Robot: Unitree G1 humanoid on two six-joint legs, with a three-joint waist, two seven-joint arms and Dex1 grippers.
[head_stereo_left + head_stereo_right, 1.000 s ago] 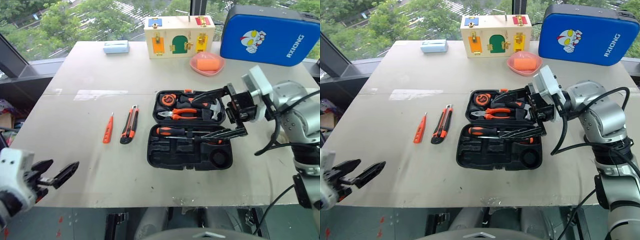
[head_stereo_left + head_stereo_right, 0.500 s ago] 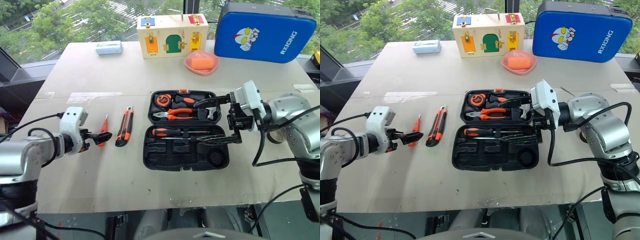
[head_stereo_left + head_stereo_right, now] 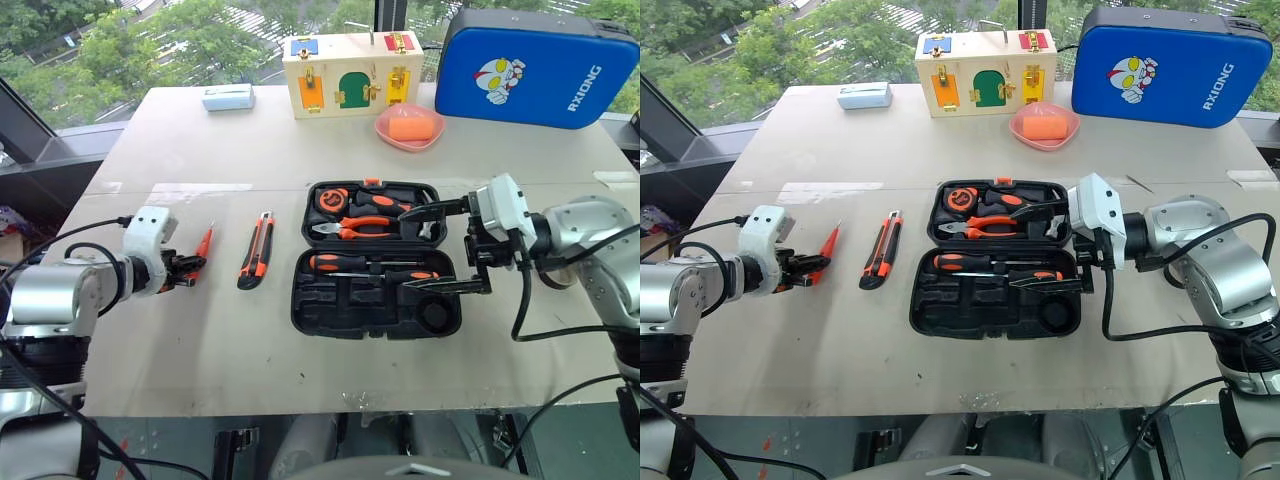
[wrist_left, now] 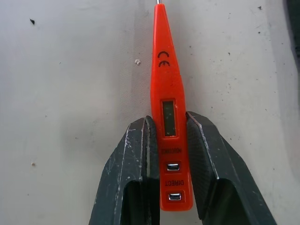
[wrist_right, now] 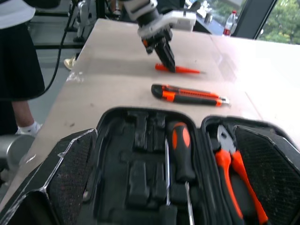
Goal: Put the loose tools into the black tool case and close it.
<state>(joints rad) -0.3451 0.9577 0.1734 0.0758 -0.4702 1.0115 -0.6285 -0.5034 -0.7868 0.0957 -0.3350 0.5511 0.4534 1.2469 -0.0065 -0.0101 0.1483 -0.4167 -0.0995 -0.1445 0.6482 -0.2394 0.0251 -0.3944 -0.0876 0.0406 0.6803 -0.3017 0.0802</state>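
Note:
The slim orange tester pen lies on the table at the left, and my left gripper is shut on its rear end, a finger pressed to each side. Just to its right lies the orange-black utility knife. The black tool case lies open mid-table, with an orange-and-black-handled screwdriver in the near half and pliers in the far half. My right gripper hangs open over the case's right side, nothing between its fingers.
At the table's back stand a blue cartoon-printed case, a wooden latch box, a pink dish with an orange sponge and a light blue block. A person stands on the table's near side.
My left gripper came forward from the near left edge to the tester pen and shut on it. The right gripper sank a little over the case, still open.

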